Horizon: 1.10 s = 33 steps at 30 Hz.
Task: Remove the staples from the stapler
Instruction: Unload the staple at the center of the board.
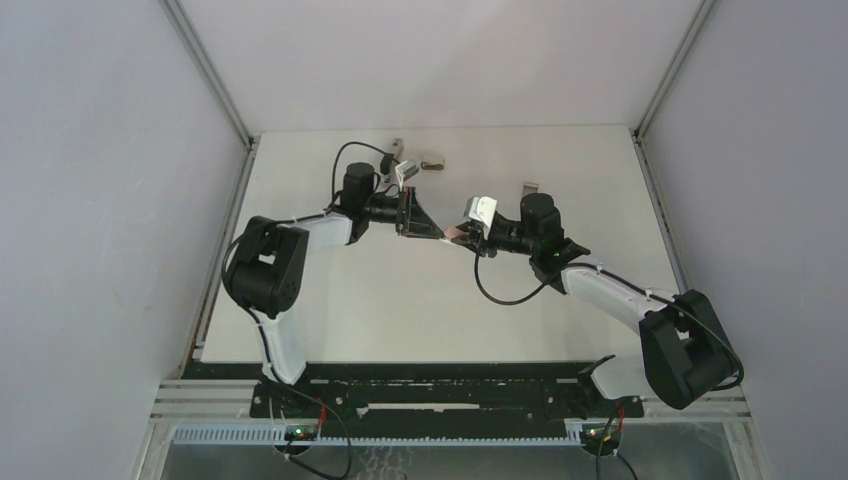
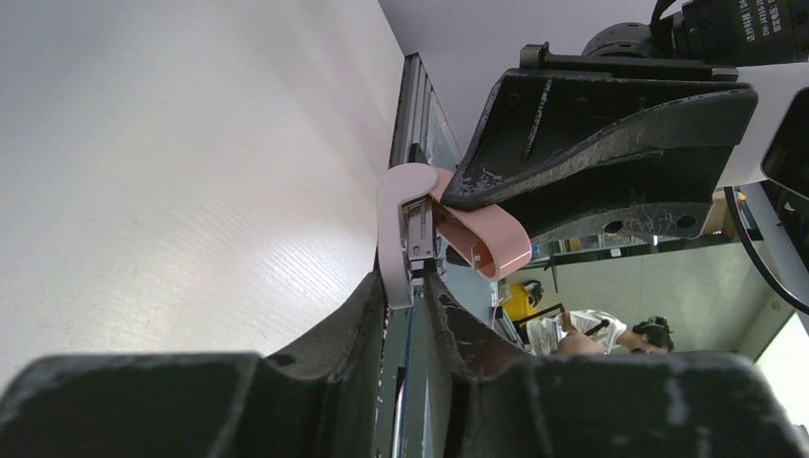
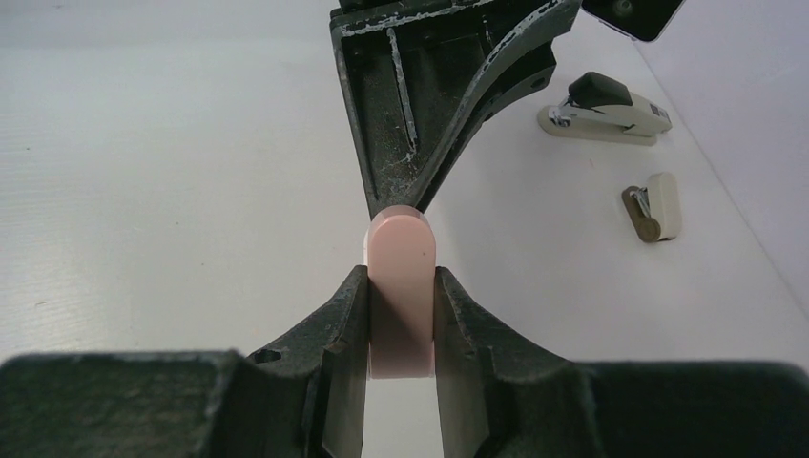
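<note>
Stapler (image 1: 450, 233) is hanging between your two arms over the far-middle of the table (image 1: 400, 310), off the surface as far as I can tell. Your left gripper (image 2: 408, 286) is clamping the white body and your right gripper (image 3: 401, 279) is squeezing the pink top flap, with the two sets of fingers sitting almost nose to nose. The flap is standing only partway off the body, so the metal channel (image 2: 418, 234) is showing, but I can't tell whether any staples are sitting in it. Two others, a black-and-cream stapler (image 3: 604, 107) and a small cream stapler (image 3: 652, 205), are lying well apart from the grippers, near the far wall. You're getting open tabletop on the near side.
</note>
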Each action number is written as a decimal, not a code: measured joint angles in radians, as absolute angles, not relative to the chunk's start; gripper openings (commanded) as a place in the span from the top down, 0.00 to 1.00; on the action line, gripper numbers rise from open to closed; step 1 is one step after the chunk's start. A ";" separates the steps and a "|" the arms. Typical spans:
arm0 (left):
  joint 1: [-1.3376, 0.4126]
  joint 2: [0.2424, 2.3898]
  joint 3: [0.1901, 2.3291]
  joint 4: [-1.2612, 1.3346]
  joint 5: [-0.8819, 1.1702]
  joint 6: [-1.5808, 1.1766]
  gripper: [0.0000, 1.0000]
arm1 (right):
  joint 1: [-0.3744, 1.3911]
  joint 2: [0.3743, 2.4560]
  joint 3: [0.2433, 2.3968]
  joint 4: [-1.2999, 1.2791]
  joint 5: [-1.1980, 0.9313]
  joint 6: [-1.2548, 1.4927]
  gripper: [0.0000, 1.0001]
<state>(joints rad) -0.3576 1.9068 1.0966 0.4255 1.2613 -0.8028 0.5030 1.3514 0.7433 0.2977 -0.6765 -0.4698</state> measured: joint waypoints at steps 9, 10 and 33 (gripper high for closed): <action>-0.358 1.907 1.097 0.425 1.259 -0.807 0.99 | 0.500 1.351 0.743 0.304 -0.689 -0.451 1.00; -0.358 1.907 1.097 0.424 1.259 -0.812 1.00 | 0.500 1.351 0.743 0.305 -0.689 -0.451 1.00; -0.329 1.862 1.097 0.158 1.052 -0.613 1.00 | 0.598 1.427 0.854 0.265 -0.508 -0.345 0.28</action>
<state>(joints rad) -0.3286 1.8622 1.0966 0.1577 1.0523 -0.6132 0.5980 1.4269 0.8543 0.2653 -0.5079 -0.3450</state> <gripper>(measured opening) 0.026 0.687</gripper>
